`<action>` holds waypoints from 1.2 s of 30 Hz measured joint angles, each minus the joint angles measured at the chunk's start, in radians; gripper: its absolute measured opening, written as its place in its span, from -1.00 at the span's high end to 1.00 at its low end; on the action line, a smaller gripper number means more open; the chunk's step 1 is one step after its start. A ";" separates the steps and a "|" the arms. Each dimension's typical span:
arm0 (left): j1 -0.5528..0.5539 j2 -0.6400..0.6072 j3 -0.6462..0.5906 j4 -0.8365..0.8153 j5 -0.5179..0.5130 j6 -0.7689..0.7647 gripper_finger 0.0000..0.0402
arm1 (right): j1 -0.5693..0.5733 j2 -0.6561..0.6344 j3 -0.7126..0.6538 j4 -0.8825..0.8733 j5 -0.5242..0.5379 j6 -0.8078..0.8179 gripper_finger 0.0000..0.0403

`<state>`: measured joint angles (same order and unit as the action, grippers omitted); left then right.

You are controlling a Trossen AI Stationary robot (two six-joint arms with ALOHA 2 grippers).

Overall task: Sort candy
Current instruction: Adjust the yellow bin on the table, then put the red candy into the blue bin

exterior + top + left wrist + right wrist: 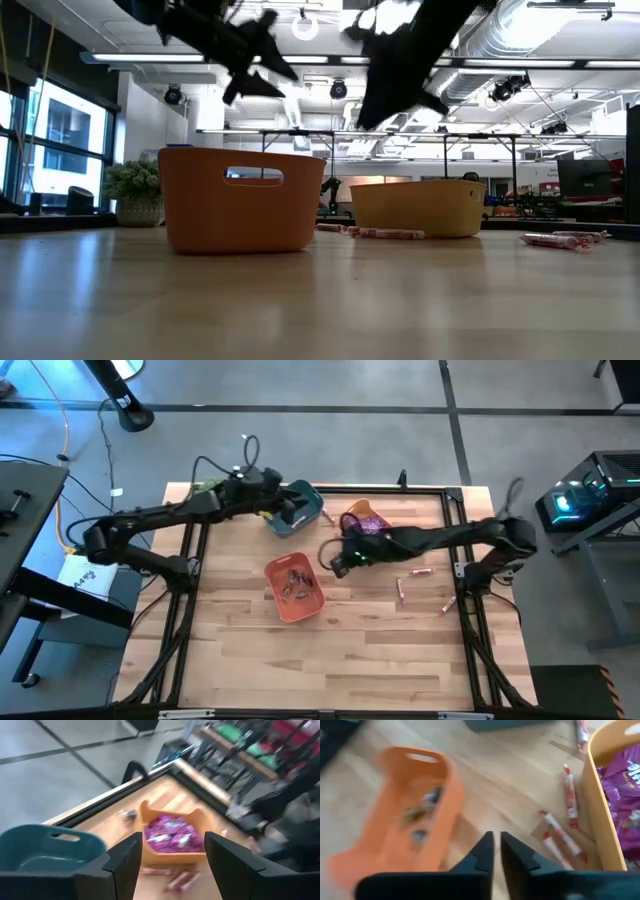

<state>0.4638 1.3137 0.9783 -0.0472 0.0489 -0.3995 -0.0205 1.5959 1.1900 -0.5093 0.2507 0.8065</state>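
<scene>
Shiny magenta candy packets (172,834) fill the yellow bin (362,510) at the table's far middle. Small dark candies (422,807) lie in the orange bin (295,588). Slim pink sticks (560,837) lie on the wood beside the yellow bin, with more (415,573) toward the right. My left gripper (172,865) hangs open over the teal bin (300,503), with nothing between its fingers. My right gripper (495,845) hovers above the table between the orange and yellow bins. It is shut to a thin slit and holds nothing.
A green plant ball (135,190) stands at the table's far left. Black frame rails (190,550) run along the table's sides and far edge. Bare wood (330,660) spreads across the near half of the table.
</scene>
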 joint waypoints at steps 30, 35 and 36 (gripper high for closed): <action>-0.210 -0.319 0.000 -0.265 -0.276 -0.053 -0.04 | -0.278 -0.034 -0.202 -0.362 0.141 -0.186 1.00; -0.232 -0.319 0.000 -0.264 -0.293 -0.052 -0.04 | -0.139 -0.236 -0.342 -0.362 -0.113 -0.024 1.00; -0.232 -0.319 0.000 -0.263 -0.298 -0.052 -0.04 | -0.105 -0.272 -0.375 -0.365 -0.157 0.052 1.00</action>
<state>0.2317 0.9949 0.9779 -0.3105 -0.2492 -0.4519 -0.1255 1.3244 0.8155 -0.8747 0.0941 0.8582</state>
